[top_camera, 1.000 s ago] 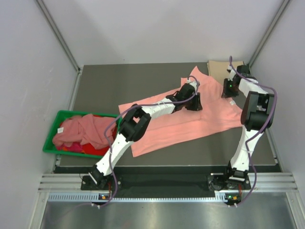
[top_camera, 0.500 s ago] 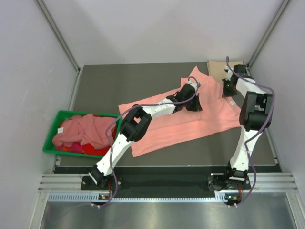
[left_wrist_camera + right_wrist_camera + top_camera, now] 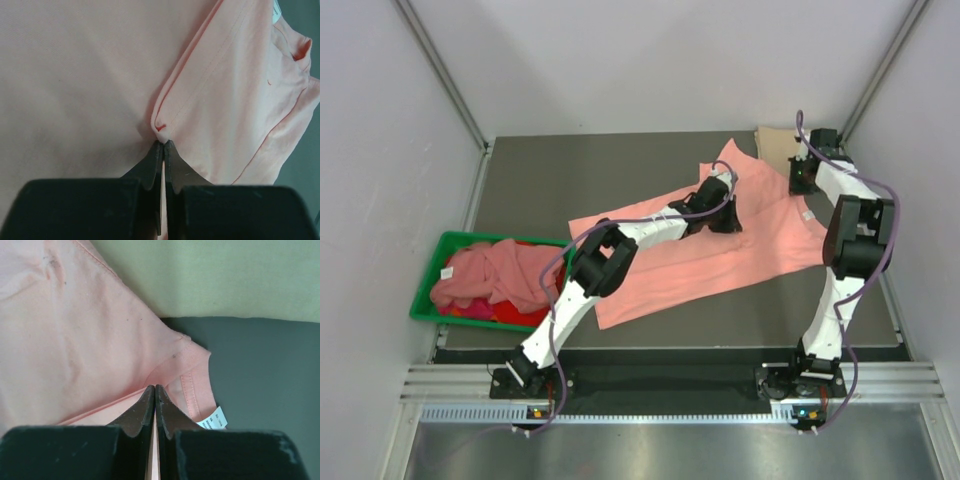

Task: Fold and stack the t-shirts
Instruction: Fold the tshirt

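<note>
A salmon-pink t-shirt (image 3: pixel 700 265) lies spread across the middle of the table. My left gripper (image 3: pixel 725 216) rests on its upper middle. In the left wrist view it (image 3: pixel 163 142) is shut on a small pinched fold of the salmon cloth (image 3: pixel 75 75). My right gripper (image 3: pixel 803 181) is at the shirt's back right corner, shut (image 3: pixel 154 387) on the cloth (image 3: pixel 75 340) just beside the collar, whose white label (image 3: pixel 212 419) shows. A folded tan-beige t-shirt (image 3: pixel 778 145) lies just behind it (image 3: pixel 225 275).
A green bin (image 3: pixel 432 270) at the table's left edge holds crumpled pink (image 3: pixel 490 275) and red t-shirts. White walls close in on three sides. Dark table (image 3: pixel 580 175) shows behind the shirt.
Both grippers have shut on the salmon shirt. The right gripper has shifted slightly toward the back; the left has barely moved.
</note>
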Action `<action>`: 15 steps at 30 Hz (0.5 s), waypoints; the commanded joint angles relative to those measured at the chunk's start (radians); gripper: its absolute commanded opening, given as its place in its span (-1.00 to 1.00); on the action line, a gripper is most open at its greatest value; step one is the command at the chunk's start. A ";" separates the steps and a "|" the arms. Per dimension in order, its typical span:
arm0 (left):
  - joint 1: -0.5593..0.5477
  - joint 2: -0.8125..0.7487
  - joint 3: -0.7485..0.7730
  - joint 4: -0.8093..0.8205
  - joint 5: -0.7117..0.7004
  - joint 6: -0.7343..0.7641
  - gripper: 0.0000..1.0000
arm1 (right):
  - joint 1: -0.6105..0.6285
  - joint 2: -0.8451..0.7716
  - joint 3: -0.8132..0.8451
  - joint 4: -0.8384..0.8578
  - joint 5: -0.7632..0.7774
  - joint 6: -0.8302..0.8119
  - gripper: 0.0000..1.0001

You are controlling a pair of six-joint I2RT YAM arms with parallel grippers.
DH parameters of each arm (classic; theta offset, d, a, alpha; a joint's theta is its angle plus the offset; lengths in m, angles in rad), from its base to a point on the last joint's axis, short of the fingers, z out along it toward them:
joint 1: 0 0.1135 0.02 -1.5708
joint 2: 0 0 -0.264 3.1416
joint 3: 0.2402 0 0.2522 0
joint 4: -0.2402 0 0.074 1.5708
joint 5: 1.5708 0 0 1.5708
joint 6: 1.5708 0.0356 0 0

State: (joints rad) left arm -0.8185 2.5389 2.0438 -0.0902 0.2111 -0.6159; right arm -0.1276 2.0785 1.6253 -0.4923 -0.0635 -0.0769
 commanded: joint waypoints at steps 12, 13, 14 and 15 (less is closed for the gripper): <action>-0.001 -0.157 -0.046 0.038 -0.117 -0.018 -1.00 | 0.023 -0.061 0.024 0.061 0.025 -0.023 -1.00; -0.001 -0.155 -0.047 0.035 -0.122 -0.018 -1.00 | 0.022 -0.060 0.027 0.061 0.021 -0.023 -1.00; -0.002 -0.157 -0.048 0.030 -0.125 -0.016 -1.00 | 0.023 -0.057 0.027 0.069 0.018 -0.024 -1.00; -0.002 -0.157 -0.051 0.029 -0.130 -0.016 -1.00 | 0.026 -0.055 0.030 0.072 0.011 -0.030 -1.00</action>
State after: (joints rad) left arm -0.8185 2.4592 2.0041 -0.0898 0.1177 -0.6300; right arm -0.1143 2.0785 1.6253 -0.4751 -0.0490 -0.0872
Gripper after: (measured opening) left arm 0.018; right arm 0.005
